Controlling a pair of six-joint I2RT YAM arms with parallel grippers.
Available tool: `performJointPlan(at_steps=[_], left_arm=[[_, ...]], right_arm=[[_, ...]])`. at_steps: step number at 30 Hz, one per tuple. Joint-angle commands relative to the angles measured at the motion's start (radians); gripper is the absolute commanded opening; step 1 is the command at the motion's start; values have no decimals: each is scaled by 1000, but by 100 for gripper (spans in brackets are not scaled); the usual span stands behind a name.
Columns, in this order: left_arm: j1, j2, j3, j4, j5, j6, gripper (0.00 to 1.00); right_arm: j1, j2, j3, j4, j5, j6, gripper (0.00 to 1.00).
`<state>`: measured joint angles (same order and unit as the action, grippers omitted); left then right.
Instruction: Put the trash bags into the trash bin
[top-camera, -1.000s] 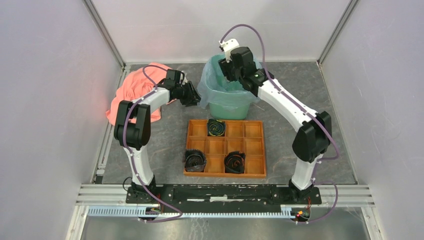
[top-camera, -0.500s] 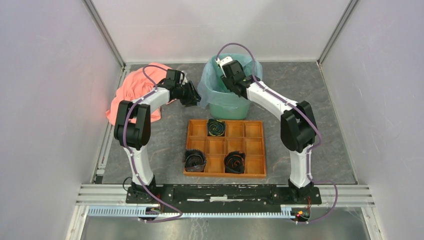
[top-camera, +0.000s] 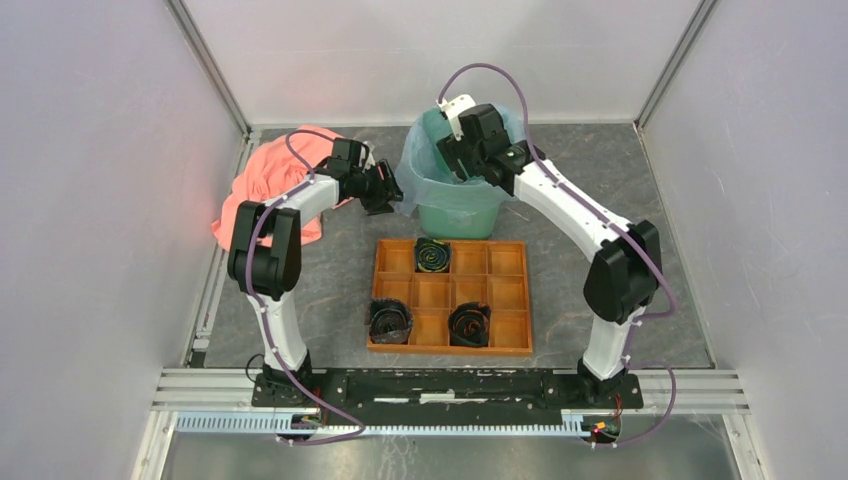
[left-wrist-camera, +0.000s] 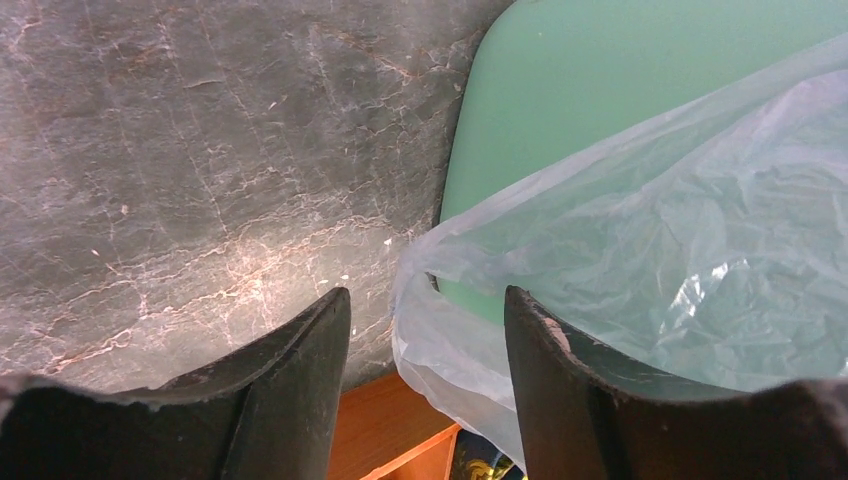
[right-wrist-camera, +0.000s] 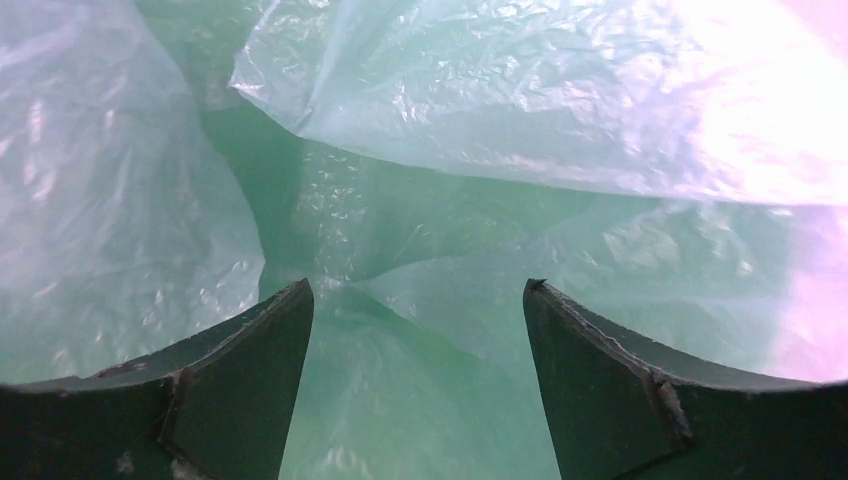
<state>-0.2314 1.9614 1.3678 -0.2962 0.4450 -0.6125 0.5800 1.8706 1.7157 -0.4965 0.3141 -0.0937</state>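
The mint-green trash bin (top-camera: 455, 215) stands at the back centre, lined with the pale blue trash bag (top-camera: 415, 180), whose edge drapes over the rim. My left gripper (top-camera: 392, 195) is open just left of the bin; in the left wrist view the bag's hanging edge (left-wrist-camera: 470, 330) lies between its jaws (left-wrist-camera: 428, 315) against the bin wall (left-wrist-camera: 600, 90). My right gripper (top-camera: 455, 160) is open inside the bin mouth; the right wrist view shows the bag lining (right-wrist-camera: 420, 230) beyond its spread jaws (right-wrist-camera: 418, 300), with nothing held.
An orange-brown wooden compartment tray (top-camera: 505, 290) lies in front of the bin with three black coiled rolls (top-camera: 433, 255). A salmon-pink cloth (top-camera: 270, 175) is heaped at the back left. Enclosure walls stand close behind and to both sides.
My right gripper dipped down into the bin half a second ago and has risen back to the bin mouth. The left arm has stayed nearly still beside the bin.
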Motion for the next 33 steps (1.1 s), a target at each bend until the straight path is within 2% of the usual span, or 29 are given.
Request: performJointPlan(at_steps=[1, 4, 7, 12, 15, 18, 25, 30, 33], left_arm=[[-5, -65, 5, 20, -2, 2, 67], [-5, -65, 5, 18, 1, 2, 70], [-5, -58, 5, 26, 24, -6, 72], [-5, -70, 5, 15, -5, 12, 75], [-5, -72, 10, 0, -39, 27, 75], [-3, -79, 12, -9, -67, 32, 79], [3, -155, 10, -18, -153, 74, 94], [46, -217, -14, 12, -148, 87, 98], [55, -342, -93, 124, -163, 95, 99]], right_arm=[[1, -86, 18, -45, -21, -6, 87], [3, -116, 48, -72, -20, 9, 89], [5, -147, 43, -25, -59, 5, 98], [5, -109, 136, -49, -164, 48, 98], [5, -136, 139, -21, -215, 67, 98], [6, -197, 112, -28, -139, 48, 98], [-30, -330, -51, -30, 181, -34, 98], [-141, -294, -62, -74, 122, 26, 98], [-170, -280, -90, -63, 20, 68, 98]])
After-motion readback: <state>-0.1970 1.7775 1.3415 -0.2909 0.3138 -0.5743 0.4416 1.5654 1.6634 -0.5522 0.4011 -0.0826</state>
